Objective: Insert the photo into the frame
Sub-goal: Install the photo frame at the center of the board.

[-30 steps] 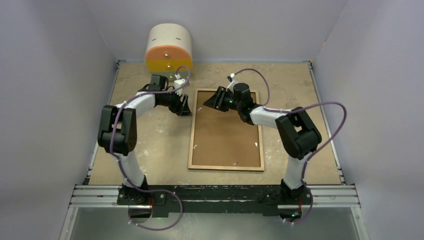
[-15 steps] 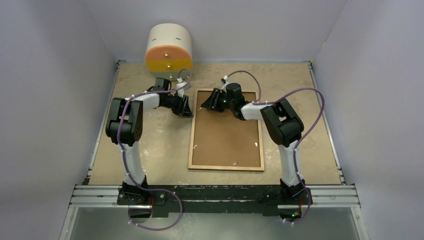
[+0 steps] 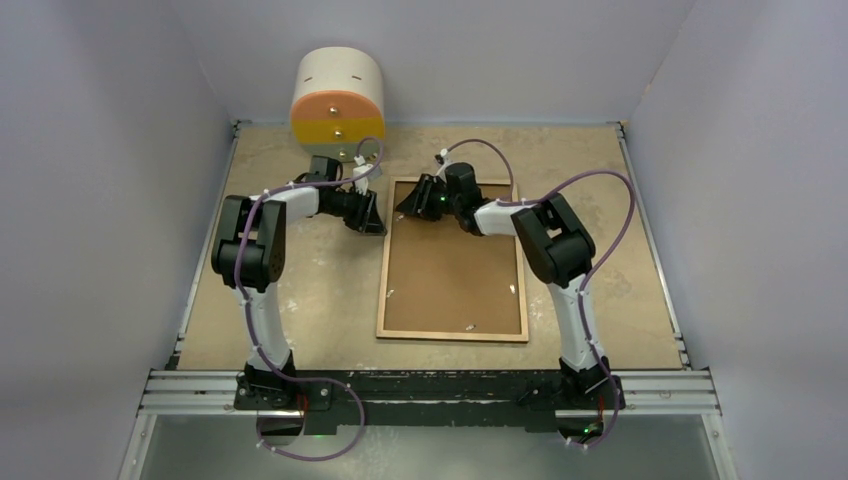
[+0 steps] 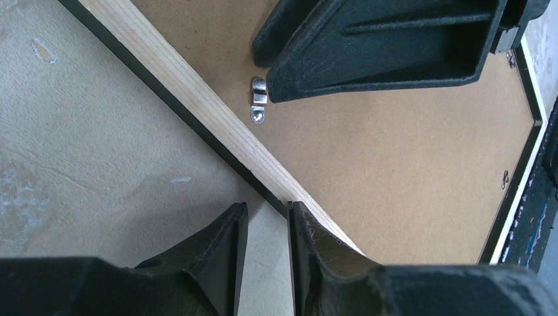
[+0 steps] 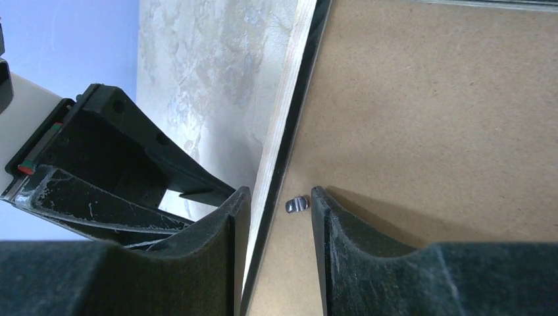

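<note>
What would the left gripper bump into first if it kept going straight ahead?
Probably the light wooden edge of the frame, lying right at the left gripper fingertips. The brown backing board comes after. Depth is hard to judge.

Both arms reach forward, elbows bent, wrists turned inward toward each other. The left end effector (image 4: 264, 214) has its fingers narrowly parted (a slim gap); the right end effector (image 5: 279, 196) is parted wider.

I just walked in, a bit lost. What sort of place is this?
Probably a robotics test cell: a left arm and a right arm bolted to a metal rail, plain pale walls boxing in a worn table, and a picture frame lying on it.
</note>
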`<state>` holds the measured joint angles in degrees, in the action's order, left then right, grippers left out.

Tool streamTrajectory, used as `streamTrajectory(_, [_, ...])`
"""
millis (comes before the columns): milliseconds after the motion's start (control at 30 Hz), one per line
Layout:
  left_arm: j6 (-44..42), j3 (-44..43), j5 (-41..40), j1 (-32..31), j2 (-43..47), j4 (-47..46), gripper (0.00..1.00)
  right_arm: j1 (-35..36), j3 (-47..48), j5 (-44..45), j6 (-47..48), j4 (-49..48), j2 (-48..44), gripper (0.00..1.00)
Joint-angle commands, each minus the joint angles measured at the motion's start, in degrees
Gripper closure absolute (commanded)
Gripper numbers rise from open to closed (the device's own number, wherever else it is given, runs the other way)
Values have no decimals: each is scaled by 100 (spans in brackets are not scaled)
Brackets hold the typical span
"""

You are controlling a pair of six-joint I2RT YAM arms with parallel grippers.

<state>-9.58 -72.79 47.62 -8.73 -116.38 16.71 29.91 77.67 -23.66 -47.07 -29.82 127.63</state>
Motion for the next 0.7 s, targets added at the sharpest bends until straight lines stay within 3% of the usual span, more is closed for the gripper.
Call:
streamTrajectory(0, [-61, 94, -54, -32, -157, -233, 70, 109, 154, -133, -53, 223, 178, 58])
streamTrajectory(533, [-114, 186, -91, -32, -87, -265, 72, 229, 423, -346, -475, 120, 350, 59])
streamTrajectory(667, [-110, 195, -78, -32, -75, -257, 72, 206, 503, -270, -303, 297, 297, 54])
